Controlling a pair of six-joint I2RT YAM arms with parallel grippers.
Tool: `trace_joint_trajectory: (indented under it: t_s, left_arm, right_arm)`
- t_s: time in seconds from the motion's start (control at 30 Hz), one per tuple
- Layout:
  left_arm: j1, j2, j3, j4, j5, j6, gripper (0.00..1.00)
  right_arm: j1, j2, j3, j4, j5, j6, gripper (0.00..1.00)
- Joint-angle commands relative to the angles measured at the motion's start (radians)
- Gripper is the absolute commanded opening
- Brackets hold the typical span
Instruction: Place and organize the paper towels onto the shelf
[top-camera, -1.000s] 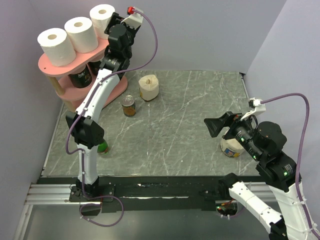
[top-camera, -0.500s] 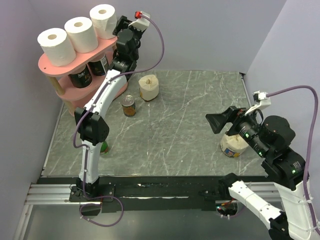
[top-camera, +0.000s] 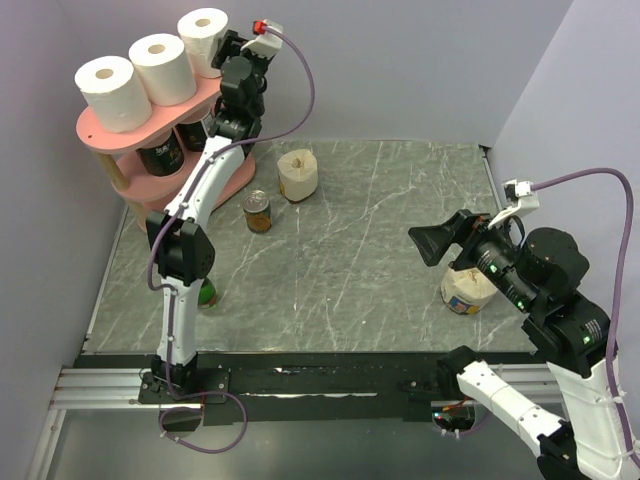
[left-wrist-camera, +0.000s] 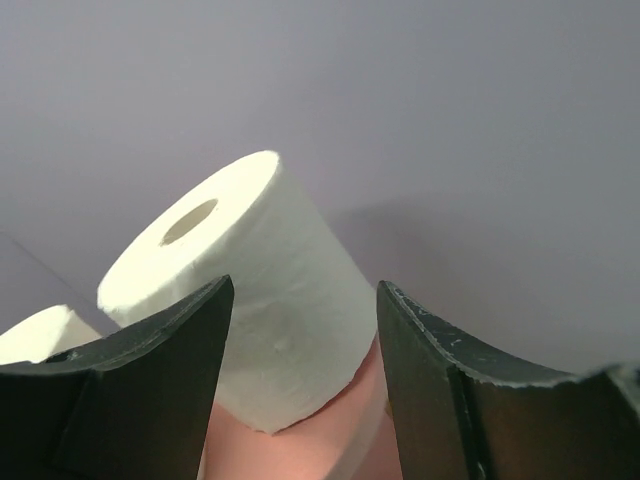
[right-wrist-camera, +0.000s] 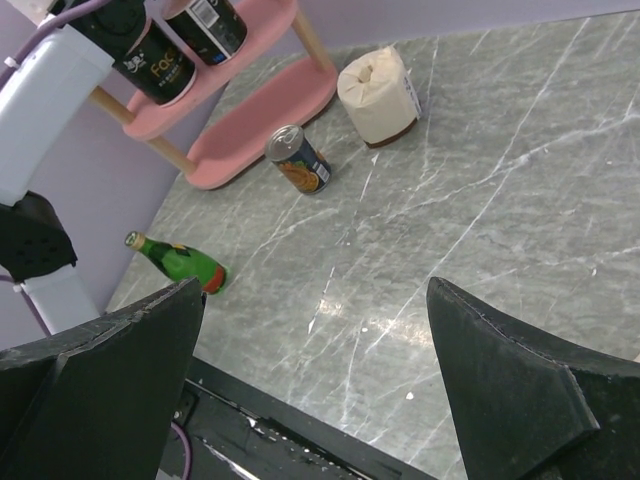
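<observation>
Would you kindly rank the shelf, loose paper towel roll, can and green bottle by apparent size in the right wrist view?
1. shelf
2. paper towel roll
3. can and green bottle: too alike to rank; the can lies nearer the camera.

pink shelf (top-camera: 97, 137), three paper towels (top-camera: 162, 68) on top

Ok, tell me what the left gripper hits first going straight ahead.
The left gripper would probably meet the paper towel roll on the top board of the shelf, framed between its open jaws; how near is unclear.
</observation>
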Motion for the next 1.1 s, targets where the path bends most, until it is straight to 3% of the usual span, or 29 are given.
trace_joint_trajectory:
  t_s: [0.0, 0.37, 0.6, 0.73, 0.87, 1.07]
  left_arm:
    - [0.015, -0.063, -0.010, 0.059, -0.006, -0.007, 0.65]
    - [-0.017, -0.221, -0.191, 0.054, 0.068, -0.141, 0.64]
    - [-0.054, -0.421, -0.306, -0.100, 0.250, -0.412, 0.77]
    - [-0.074, -0.547, -0.394, -0.233, 0.398, -0.526, 0.96]
    - [-0.078, -0.708, -0.553, -0.283, 0.536, -0.691, 0.96]
    - [-0.112, -0.902, -0.817, -0.264, 0.610, -0.849, 0.96]
  right_arm:
    - [-0.001, 0.010, 0.038, 0.023, -0.010, 0.007, 0.99]
    - [-0.001, -0.007, -0.014, 0.057, -0.011, 0.006, 1.00]
    - [0.000, 0.007, -0.074, 0.071, 0.027, -0.031, 1.00]
    - [-0.001, 0.004, -0.125, 0.062, 0.148, -0.059, 1.00]
    - [-0.003, 0.038, -0.152, 0.022, 0.277, -0.106, 1.00]
    - [-0.050, 0.203, -0.145, -0.149, 0.475, -0.035, 1.00]
